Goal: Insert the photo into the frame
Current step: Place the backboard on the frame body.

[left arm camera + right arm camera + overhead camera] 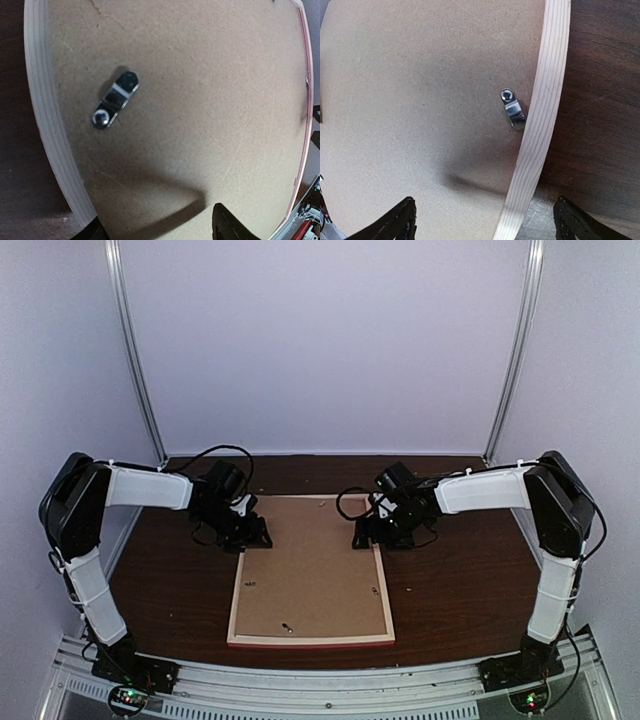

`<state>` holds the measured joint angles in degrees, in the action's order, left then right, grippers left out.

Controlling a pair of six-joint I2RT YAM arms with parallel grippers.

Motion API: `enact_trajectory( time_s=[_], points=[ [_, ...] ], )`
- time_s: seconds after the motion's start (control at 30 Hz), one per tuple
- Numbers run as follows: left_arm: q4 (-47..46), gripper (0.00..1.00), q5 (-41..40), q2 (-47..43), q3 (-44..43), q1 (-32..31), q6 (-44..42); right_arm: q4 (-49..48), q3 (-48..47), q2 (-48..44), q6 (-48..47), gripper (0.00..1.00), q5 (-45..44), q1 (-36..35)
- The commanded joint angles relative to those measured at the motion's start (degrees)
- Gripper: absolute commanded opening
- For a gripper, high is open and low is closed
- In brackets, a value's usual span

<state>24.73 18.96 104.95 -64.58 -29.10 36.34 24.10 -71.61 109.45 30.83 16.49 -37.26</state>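
The frame (236, 602) lies face down on the table, pale wood back up, a pink strip along its near edge. The plain brown backing board (310, 565) fills it. The photo is not in view. My left gripper (247, 536) is open over the frame's far left corner; in the left wrist view (157, 231) its fingers span the pale bar (47, 125) and the board. My right gripper (374, 533) is open at the far right side; in the right wrist view (485, 221) its fingers straddle the right bar (545, 115).
Small metal turn clips sit on the board near the bars (114, 100) (512, 109), with more along the near edge (288, 627). Dark wood table (460, 580) lies around the frame. White walls enclose the back and sides.
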Motion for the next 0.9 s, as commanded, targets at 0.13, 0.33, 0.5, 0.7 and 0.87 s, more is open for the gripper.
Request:
enact_trajectory(
  time_s=[0.13,0.33,0.5,0.7,0.87],
  points=[
    [4.34,0.65,-3.01,-0.34,-2.61,-0.34,-2.37,-0.57,0.86,-1.5,-0.33,0.94,-1.4,0.12],
    [4.47,0.65,-2.88,0.01,-2.58,-0.34,-2.35,-1.42,0.74,-4.14,-0.38,0.94,0.12,-0.29],
    [4.5,0.66,-3.13,0.25,-2.53,-0.34,-2.35,-2.39,-1.79,-4.13,-0.02,0.93,3.49,-2.56],
    [4.37,0.67,-3.25,0.28,-2.83,-0.34,-2.42,-4.97,-4.45,-0.92,1.51,0.92,8.48,-6.25],
    [4.36,0.67,-3.23,0.5,-2.62,-0.34,-2.5,-7.0,-5.24,1.74,2.96,0.92,10.44,-8.27]
  ],
)
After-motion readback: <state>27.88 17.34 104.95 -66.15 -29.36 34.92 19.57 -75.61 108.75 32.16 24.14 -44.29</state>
